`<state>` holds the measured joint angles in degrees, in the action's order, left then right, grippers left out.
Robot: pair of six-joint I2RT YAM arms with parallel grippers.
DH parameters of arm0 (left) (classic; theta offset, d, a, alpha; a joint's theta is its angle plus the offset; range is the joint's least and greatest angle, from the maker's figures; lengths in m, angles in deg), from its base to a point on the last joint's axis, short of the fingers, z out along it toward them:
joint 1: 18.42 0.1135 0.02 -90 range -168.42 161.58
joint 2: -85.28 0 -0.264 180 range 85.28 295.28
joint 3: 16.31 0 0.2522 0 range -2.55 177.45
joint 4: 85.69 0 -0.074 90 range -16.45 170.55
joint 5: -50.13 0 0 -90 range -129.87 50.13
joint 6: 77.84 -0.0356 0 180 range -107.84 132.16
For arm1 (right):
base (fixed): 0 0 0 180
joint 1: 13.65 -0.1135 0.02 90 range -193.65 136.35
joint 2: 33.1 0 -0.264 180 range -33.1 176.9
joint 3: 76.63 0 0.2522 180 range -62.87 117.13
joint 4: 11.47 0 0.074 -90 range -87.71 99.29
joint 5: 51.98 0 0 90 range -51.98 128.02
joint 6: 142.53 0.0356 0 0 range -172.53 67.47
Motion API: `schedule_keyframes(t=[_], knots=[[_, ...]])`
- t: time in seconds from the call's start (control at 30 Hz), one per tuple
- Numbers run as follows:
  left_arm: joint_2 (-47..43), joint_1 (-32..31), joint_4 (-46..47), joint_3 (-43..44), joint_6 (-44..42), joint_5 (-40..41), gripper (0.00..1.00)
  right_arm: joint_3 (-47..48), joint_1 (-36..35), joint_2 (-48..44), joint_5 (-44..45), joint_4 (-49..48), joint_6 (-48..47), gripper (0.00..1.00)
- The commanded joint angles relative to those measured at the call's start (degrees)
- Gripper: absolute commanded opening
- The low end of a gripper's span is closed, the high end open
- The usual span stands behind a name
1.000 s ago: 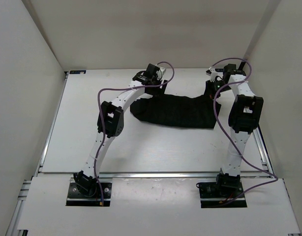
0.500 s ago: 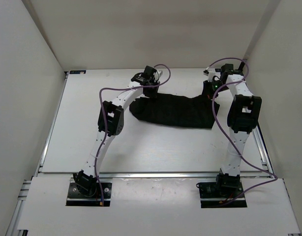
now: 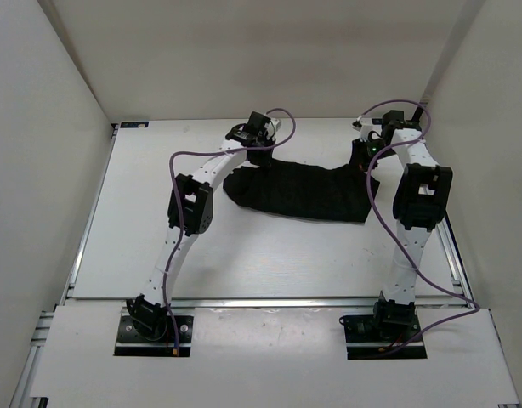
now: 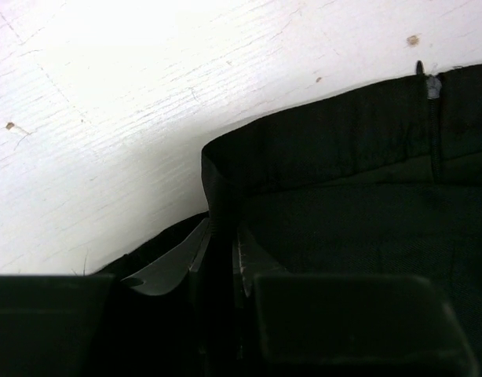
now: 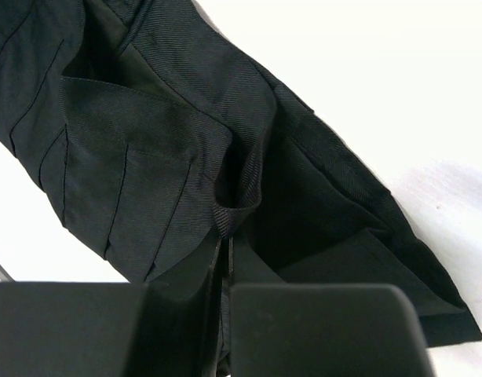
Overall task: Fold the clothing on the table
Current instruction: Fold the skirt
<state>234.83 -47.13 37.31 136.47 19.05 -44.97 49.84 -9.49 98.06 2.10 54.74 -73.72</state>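
Two fingers (image 4: 170,271) of your left gripper (image 4: 221,255) are pinched on a folded edge of the clothing (image 3: 299,191), with a thin strip of black cloth squeezed between them. Your right gripper (image 5: 225,251) has its jaws tight together on a small loop of the same cloth.

From above, the left gripper holds the cloth at its 10 o'clock corner. The right gripper holds it at its 2 o'clock corner. The black cloth lies between them in a long, crumpled band running from 9 to 3 o'clock. It sits in the far half of the table (image 3: 159,246).

In the left wrist view, a flat sewn band runs along the cloth's far edge toward 3 o'clock. In the right wrist view, you can see pleats toward 9 o'clock.

You have lots of bare table at 9 o'clock of the cloth. You have lots more at 6 o'clock, down to the metal rail (image 3: 269,301) near the arm bases. At 12 o'clock there is only a thin strip before the back wall (image 3: 261,51). At 3 o'clock the cloth's end is near the table's right edge, under the right arm.

Up close, the white top is matte, with fine scratches and a few small brown specks (image 4: 412,39). Plain white side walls (image 3: 40,170) close in the table. Purple cables (image 3: 282,127) loop above both arms.
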Motion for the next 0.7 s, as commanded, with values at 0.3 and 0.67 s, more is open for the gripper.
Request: schedule_keyframes(t=[0.3, 0.67], knots=[[-33.6, -0.8, 18.7, -40.3, 0.7, 1.8, 0.23, -11.0, 3.9, -12.8, -2.2, 6.0, 0.9, 0.00], [-57.4, -4.5, 28.5, -74.5, 7.1, 0.6, 0.27, -23.3, 4.8, -22.2, -0.6, 7.5, -3.8, 0.00]])
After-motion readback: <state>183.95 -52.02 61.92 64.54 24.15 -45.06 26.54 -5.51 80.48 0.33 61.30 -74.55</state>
